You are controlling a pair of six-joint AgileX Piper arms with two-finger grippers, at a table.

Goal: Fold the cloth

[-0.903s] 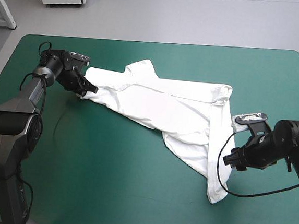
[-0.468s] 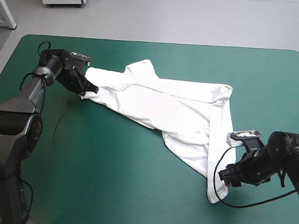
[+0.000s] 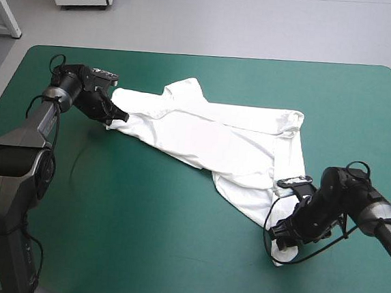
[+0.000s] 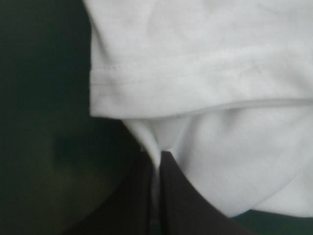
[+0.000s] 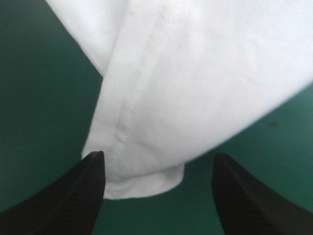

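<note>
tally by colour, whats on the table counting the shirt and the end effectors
white: 1, the T-shirt
black: 2, the left end effector and the right end effector
total: 3

The big table with a teal-green cover has a white short-sleeved T-shirt lying loosely spread on it, from far left to near right.

high view: bright, even, soft shadows along the T-shirt edges | left wrist view: dim, teal-green cover nearly black, perhaps shadowed | right wrist view: T-shirt glares white
</note>
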